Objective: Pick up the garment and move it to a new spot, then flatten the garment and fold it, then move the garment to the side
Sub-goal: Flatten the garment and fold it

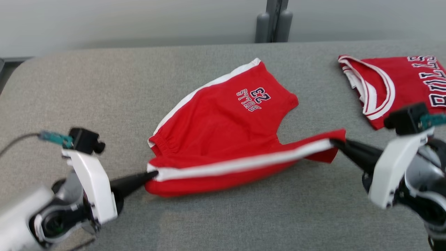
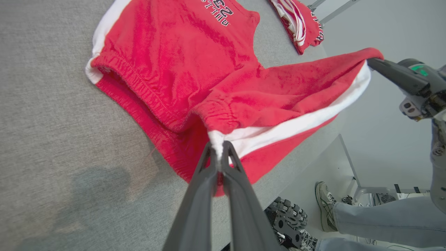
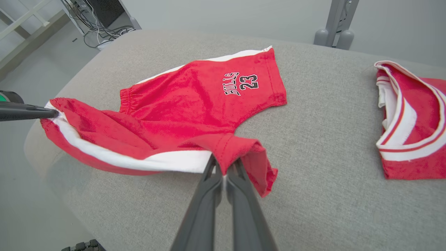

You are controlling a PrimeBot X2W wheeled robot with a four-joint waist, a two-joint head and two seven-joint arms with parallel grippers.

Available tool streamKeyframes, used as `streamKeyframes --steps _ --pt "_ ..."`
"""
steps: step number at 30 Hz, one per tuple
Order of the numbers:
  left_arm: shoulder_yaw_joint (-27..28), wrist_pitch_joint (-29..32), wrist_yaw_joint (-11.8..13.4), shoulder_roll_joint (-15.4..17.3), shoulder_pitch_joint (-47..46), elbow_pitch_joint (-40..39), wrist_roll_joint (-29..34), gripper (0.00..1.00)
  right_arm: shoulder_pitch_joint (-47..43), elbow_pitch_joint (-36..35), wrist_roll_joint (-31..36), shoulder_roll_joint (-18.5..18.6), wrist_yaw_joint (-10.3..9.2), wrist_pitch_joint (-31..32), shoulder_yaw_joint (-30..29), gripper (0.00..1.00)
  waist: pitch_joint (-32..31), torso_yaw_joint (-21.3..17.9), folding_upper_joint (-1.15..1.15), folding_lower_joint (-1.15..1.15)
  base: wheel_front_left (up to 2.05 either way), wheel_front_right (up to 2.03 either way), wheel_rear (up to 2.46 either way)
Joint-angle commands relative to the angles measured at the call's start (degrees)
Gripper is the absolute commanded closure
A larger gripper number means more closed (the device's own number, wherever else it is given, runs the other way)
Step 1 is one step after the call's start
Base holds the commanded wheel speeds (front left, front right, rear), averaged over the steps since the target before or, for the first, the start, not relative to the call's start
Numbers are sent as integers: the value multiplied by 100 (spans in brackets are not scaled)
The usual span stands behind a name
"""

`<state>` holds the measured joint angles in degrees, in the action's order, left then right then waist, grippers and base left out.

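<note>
head, shorts: red shorts (image 1: 223, 136) mid-counter (image 1: 87, 87), far half lying flat, near edge lifted and stretched between both arms
head, jersey: red jersey (image 1: 400, 83) far right, apart from shorts
left wrist, left fingers: left fingers (image 2: 218, 170) pinched closed on white stripe (image 2: 296, 122) at waistband corner
left wrist, floor: person's shoe (image 2: 324, 205) past counter edge
right wrist, right fingers: right fingers (image 3: 224, 177) clamped closed on leg-hem corner, loose fabric drooping beside the tips
</note>
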<state>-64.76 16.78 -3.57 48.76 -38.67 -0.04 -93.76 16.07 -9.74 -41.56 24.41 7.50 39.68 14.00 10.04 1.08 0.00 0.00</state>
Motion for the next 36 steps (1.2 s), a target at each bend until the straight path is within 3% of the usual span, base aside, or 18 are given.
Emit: streamKeyframes --steps 1,4,13,26,31,36 --pt "72 276 -46 -67 -264 201 -198 100 339 252 -68 -32 0 111 38 100 275 109 0 0 0 0 0" --pt "148 1124 -111 -150 -736 591 -677 100 1090 793 -176 -127 0 339 98 100 581 193 0 0 0 0 0" --pt "533 2472 -257 -424 -1844 1325 -1464 100 2751 1925 -480 -270 0 523 378 100 1261 375 0 0 0 0 0" --pt "674 3374 -230 -880 -2645 2051 -1786 100 4624 3414 -267 -325 0 11 1009 100 1918 740 0 0 0 0 0" --pt "737 3433 -118 -1048 -2820 2283 -1852 100 5017 3990 -205 -351 -1 -231 1222 100 2078 841 0 0 0 0 0" --pt "933 3430 -172 -1180 -2929 2460 -2015 100 5335 4449 -138 -390 -1 -443 1406 100 2185 882 0 0 0 0 0"
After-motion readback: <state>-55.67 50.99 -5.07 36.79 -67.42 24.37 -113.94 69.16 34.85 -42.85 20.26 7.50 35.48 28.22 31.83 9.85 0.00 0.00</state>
